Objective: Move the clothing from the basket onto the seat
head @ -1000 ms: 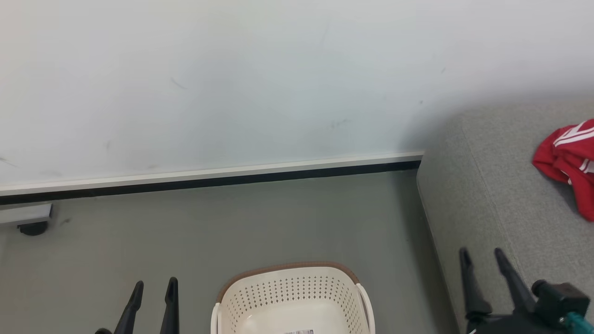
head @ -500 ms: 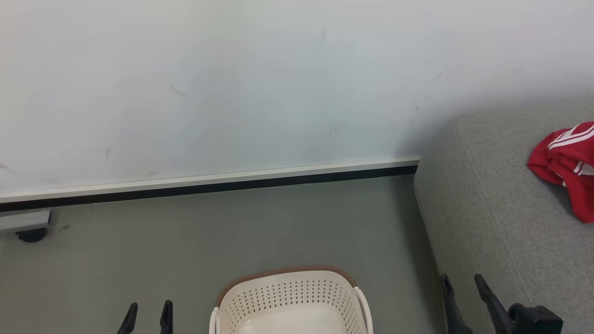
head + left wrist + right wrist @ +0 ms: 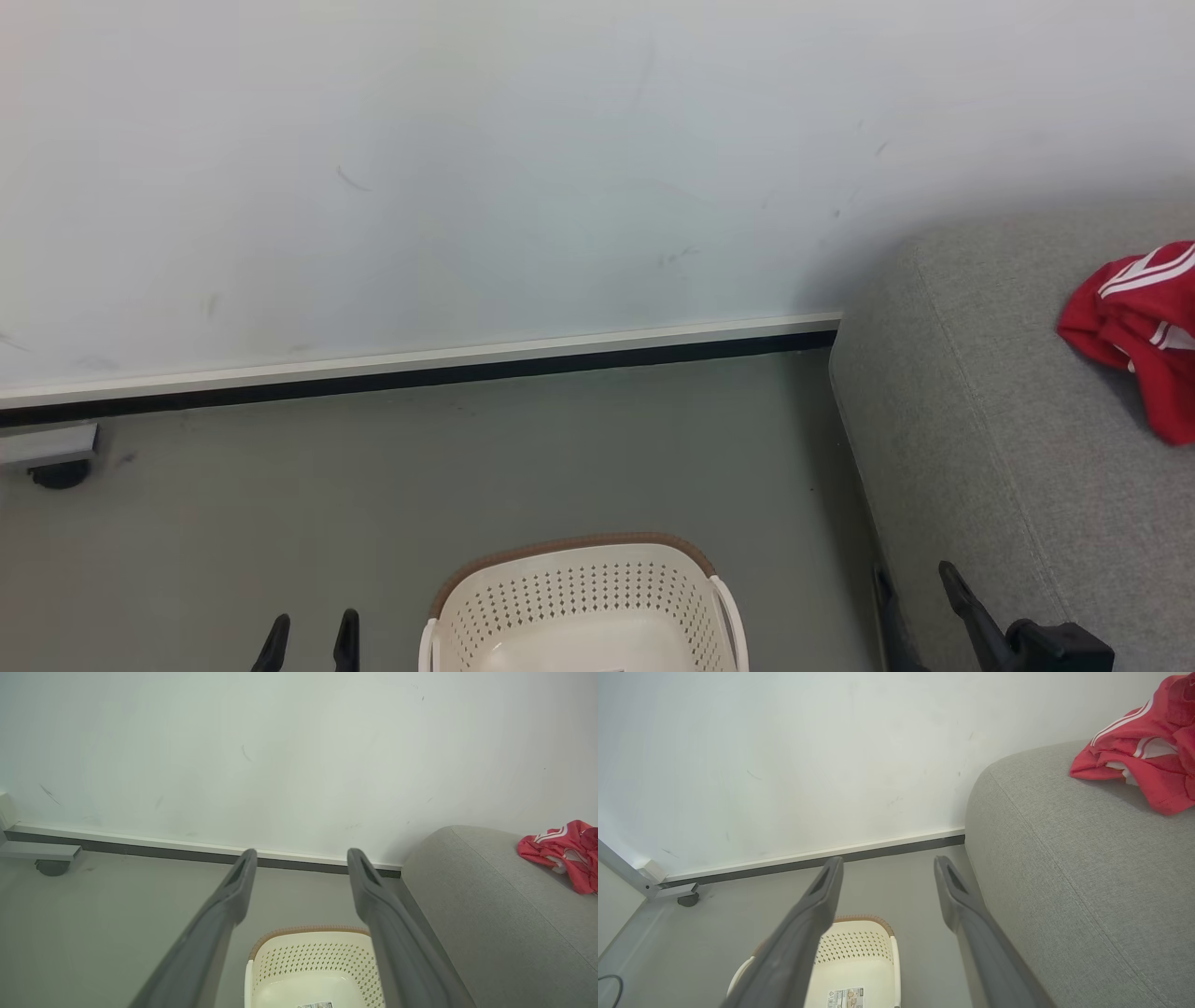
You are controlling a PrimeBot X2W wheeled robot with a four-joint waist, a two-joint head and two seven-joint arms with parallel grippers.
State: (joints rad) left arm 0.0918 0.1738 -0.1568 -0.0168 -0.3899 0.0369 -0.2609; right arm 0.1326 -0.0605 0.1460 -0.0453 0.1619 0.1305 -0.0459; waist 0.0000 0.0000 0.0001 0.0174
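Note:
The red clothing [image 3: 1141,327] with white stripes lies crumpled on the grey seat [image 3: 990,439] at the right; it also shows as clothing [image 3: 563,851] and clothing [image 3: 1143,751] in the wrist views. The cream basket [image 3: 579,597] stands on the floor at the bottom centre, and the part of its bottom in view holds just a label [image 3: 846,996]. My left gripper [image 3: 312,623] is open at the basket's left. My right gripper [image 3: 915,574] is open by the seat's near edge, right of the basket. Nothing sits between either pair of fingers.
A white wall with a pale skirting board [image 3: 420,359] over a dark strip runs behind the grey floor. A metal frame foot with a black caster [image 3: 56,471] stands at the far left by the wall. A dark cable [image 3: 607,987] lies on the floor.
Both grippers have sunk toward the bottom edge of the head view, the right one also drifting left toward the seat's near edge. The head camera itself shifted slightly. Clothing and basket have stayed put.

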